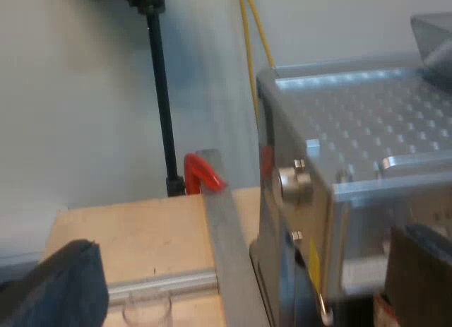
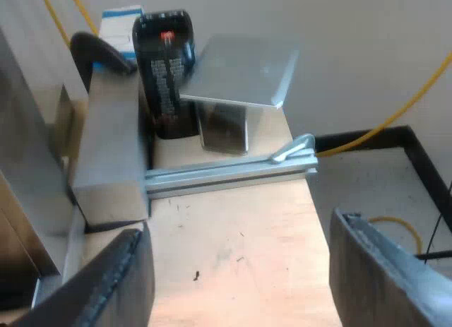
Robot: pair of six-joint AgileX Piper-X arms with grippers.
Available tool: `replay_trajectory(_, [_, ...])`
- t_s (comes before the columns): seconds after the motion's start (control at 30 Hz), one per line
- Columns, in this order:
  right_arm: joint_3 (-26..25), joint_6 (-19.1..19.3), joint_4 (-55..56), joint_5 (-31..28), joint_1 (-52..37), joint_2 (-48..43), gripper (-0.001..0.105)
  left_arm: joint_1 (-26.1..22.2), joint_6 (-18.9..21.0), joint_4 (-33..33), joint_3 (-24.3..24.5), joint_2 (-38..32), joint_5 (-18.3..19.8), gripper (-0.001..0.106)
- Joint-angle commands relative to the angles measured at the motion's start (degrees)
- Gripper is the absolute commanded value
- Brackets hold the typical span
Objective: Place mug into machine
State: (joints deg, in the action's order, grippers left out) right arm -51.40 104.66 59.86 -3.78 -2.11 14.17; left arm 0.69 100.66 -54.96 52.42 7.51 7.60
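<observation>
Right gripper [image 2: 236,232] spread wide over table [image 2: 275,193] (edge nearby).

Lab, plywood bench [image 2: 240,249], aluminium rail [image 2: 226,173], red clamp [image 1: 200,173]

Standing here, I can read no word, number or brand on anything. The espresso machine [image 1: 367,108] has a yellow sticker [image 1: 313,262] on its side wall, below the round metal knob [image 1: 293,182], but I cannot make out what is printed on it. On the wooden bench [image 2: 240,256], the black gadget [image 2: 164,94] has a small red mark [image 2: 167,36] near its top. Rows of pale marks [image 2: 166,73] run down its face, too small to tell as letters or figures. The blue-and-white box [image 2: 119,20] just behind it has no print that I can read.
</observation>
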Motion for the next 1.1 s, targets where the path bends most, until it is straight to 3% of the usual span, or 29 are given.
replay_trajectory(0.03, [3.1, 1.0, -0.6, -0.2, -0.4, -6.0, 0.056, 0.0, 0.2, -1.9, -3.0, -5.4, -0.5, 0.082])
replay_trajectory(0.27, [8.6, 0.4, 0.6, -0.4, -0.5, -17.7, 0.056, 0.0, 0.2, -10.0, -7.7, -16.7, -0.5, 0.082])
replay_trajectory(0.37, [8.8, 0.5, 0.8, -1.1, -0.3, -16.6, 0.056, -0.2, -0.3, -15.2, -7.2, -16.0, -0.1, 0.082])
replay_trajectory(0.43, [9.5, 0.5, -1.2, -1.1, -0.3, -17.0, 0.056, -0.2, -1.3, -15.3, -7.7, -16.1, -0.5, 0.082])
replay_trajectory(0.53, [10.8, 0.1, -4.4, 0.5, -0.3, -17.2, 0.056, -0.2, -1.3, -12.7, -8.9, -16.1, -0.5, 0.082])
replay_trajectory(0.77, [15.3, 0.6, -7.8, 4.6, -0.3, -17.1, 0.056, -0.2, -0.1, 1.7, -15.8, -16.1, -0.5, 0.082])
replay_trajectory(1.1, [21.2, 0.6, -4.8, 5.4, -0.3, -17.1, 0.056, -0.2, -0.1, 2.5, -24.0, -16.0, -0.1, 0.082])
